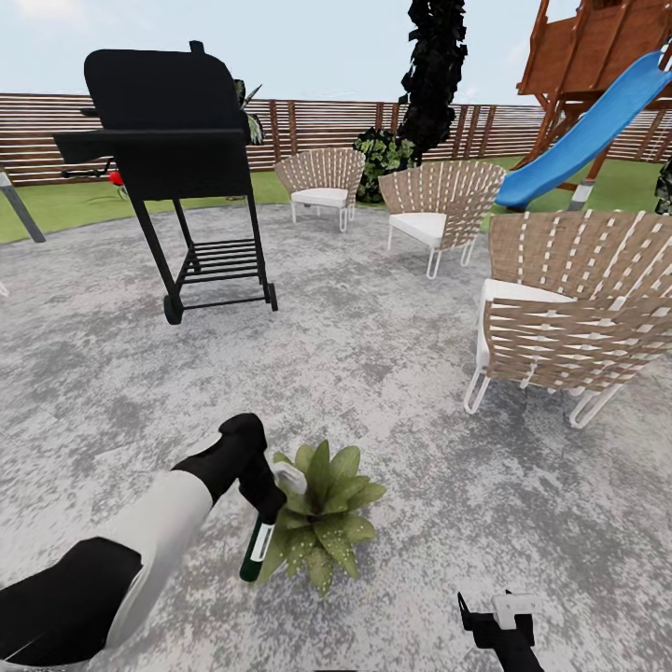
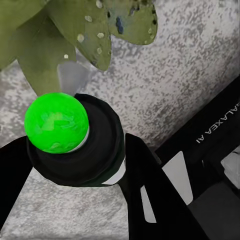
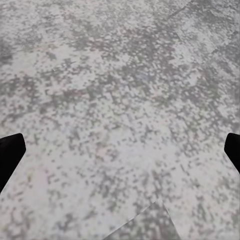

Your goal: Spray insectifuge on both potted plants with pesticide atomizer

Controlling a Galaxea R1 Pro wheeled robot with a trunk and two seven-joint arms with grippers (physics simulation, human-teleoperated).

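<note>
- Here, the slim dark green pesticide atomizer with its white label band and bright green rounded head (image 1: pixel 261 532) hangs in the left gripper (image 1: pixel 264 504), whose jaws are clamped on its upper part, head tilted toward the plant, seemingly to aim spray at the leaves.
- Just right of it, touching in the head view, sits the broad rosette potted plant with pale-speckled green leaves (image 1: pixel 325 521) on the mottled grey paved patio (image 1: pixel 373 373); its pot is hidden beneath the foliage.
- How much liquid the bottle holds cannot be told.
- The right gripper (image 1: pixel 497 620) waits low at near right, jaws spread wide over bare paving.
- Farther off stand a black wheeled grill (image 1: pixel 168 149) and woven tan chairs (image 1: pixel 579 317).
</note>
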